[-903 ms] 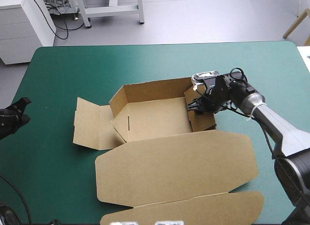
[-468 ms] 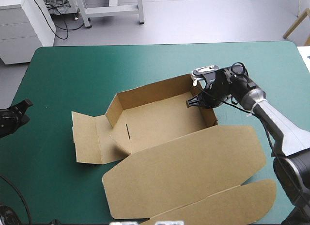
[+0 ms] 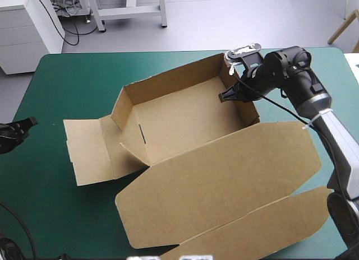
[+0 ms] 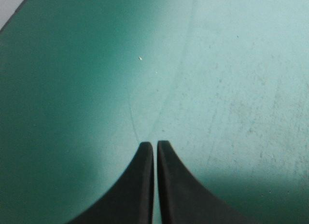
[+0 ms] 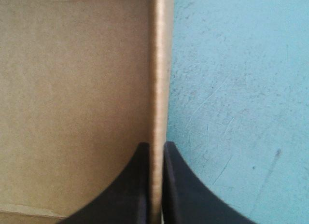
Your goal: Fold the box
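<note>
The brown cardboard box (image 3: 185,117), walls partly raised, is held up off the teal-green tabletop (image 3: 78,80). Right jaws clamp its right wall (image 5: 161,64), seemingly positioning it; left jaws are together, well left of the box. Next, likely: lift the box higher.

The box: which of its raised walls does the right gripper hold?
The right side wall: the right gripper is shut on its top edge. The far wall and left wall stand free.
</note>
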Robot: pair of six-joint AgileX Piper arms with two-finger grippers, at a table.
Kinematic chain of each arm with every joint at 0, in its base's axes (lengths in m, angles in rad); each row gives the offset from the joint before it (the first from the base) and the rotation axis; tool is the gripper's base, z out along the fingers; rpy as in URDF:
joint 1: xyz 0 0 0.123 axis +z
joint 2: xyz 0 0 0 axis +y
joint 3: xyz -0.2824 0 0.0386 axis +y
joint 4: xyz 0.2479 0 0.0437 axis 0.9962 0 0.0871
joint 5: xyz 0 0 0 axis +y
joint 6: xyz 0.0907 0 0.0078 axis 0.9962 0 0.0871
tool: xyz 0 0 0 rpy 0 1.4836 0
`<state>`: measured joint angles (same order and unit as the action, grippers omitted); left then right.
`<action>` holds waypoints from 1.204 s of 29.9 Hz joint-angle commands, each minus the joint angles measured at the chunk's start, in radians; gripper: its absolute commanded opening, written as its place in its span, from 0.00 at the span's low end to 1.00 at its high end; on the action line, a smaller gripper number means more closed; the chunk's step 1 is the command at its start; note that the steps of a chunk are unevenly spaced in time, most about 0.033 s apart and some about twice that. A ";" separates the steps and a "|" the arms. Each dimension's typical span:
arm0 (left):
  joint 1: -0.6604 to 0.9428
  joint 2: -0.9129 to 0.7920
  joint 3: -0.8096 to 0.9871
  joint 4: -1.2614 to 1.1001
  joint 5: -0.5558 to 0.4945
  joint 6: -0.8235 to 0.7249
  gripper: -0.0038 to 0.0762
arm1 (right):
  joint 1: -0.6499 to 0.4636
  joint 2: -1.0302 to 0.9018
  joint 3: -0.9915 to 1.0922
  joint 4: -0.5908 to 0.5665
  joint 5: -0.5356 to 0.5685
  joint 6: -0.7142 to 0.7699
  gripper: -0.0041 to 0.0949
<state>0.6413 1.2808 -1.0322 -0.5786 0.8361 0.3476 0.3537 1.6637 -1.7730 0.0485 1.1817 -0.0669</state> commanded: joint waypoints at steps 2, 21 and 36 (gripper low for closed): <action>-0.002 -0.028 -0.027 -0.037 -0.049 0.005 0.06 | 0.000 -0.078 -0.036 0.023 -0.022 -0.004 0.02; -0.002 -0.027 -0.027 0.093 0.053 0.040 0.80 | -0.013 -0.123 -0.171 0.268 -0.050 -0.077 0.02; -0.002 -0.027 0.115 -0.677 0.346 0.501 0.80 | -0.030 -0.119 -0.171 0.354 -0.122 -0.108 0.02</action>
<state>0.6413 1.2808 -0.8987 -1.0603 1.0963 0.7806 0.3390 1.5879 -1.9085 0.3372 1.1299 -0.1787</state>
